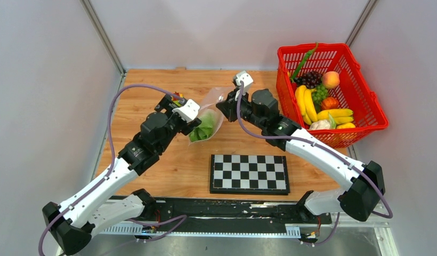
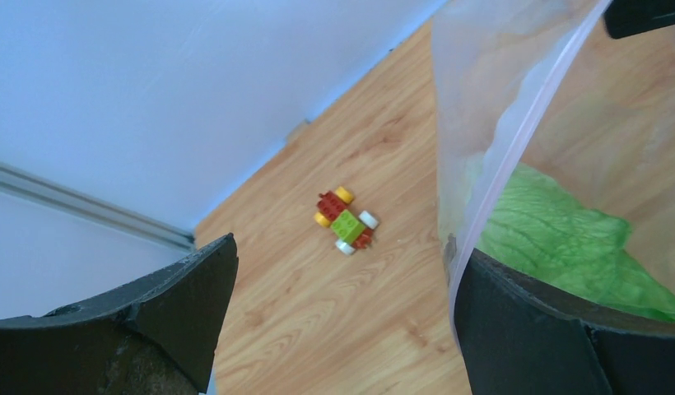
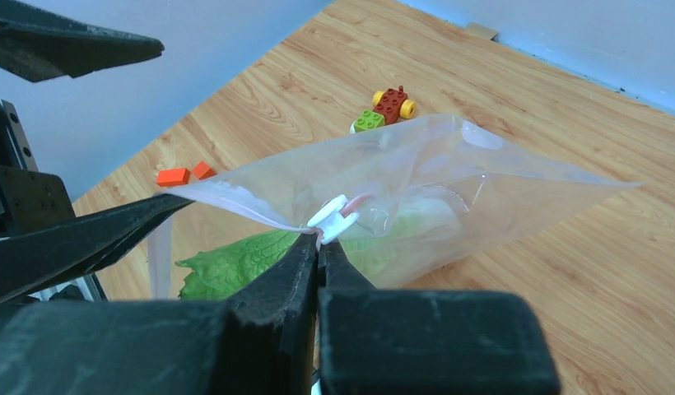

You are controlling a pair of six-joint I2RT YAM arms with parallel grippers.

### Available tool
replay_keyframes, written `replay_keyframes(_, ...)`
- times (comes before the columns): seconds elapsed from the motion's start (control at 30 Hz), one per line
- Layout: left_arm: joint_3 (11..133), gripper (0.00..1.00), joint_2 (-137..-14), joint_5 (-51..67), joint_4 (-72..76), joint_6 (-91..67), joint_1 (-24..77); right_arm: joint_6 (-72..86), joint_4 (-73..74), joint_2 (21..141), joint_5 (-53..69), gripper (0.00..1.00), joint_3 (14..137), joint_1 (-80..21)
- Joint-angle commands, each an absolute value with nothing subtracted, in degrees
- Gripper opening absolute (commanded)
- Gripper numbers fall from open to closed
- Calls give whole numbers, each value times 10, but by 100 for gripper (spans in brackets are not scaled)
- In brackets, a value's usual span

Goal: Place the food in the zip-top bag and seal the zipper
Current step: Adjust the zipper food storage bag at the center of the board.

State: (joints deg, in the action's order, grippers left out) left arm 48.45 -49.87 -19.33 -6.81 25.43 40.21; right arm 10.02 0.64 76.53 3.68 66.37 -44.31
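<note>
Only the lettuce (image 3: 235, 267) is in the zip-top bag (image 3: 482, 193), which hangs from the right gripper (image 3: 318, 244), pinched tight on the zipper (image 3: 252, 211) at its white slider (image 3: 332, 218); the left gripper (image 2: 346, 267) gapes wide, holding nothing. The other food (image 1: 333, 113) sits in the red basket (image 1: 374, 97) well to the right (bananas (image 1: 307, 104), grapes (image 1: 312, 79), a peach (image 1: 330, 80)), so filling and sealing are left; a toy-brick figure (image 2: 346, 218) lies near the bag.

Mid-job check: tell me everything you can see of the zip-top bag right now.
The zip-top bag is clear, thin plastic with a pale pink zipper along its mouth and a white slider. It hangs between the two arms, mouth partly open, green lettuce inside. The right gripper has its jaws shut on the zipper by the slider. A finger of the open left gripper seems to touch the edge.
</note>
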Motion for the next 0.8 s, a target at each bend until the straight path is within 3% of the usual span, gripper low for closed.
replay_keyframes(0.0,547,100,-543,-272,-126,326,406,112,-3,750,44,0,681,-437)
replay_keyframes(0.1,566,100,-570,-358,-146,339,429,115,17,762,45,0,689,-436)
replay_keyframes(0.4,518,100,-503,-345,-69,320,431,135,24,786,46,0,704,-434)
replay_keyframes(0.77,542,100,-537,-342,-131,356,437,135,25,771,37,0,693,-434)
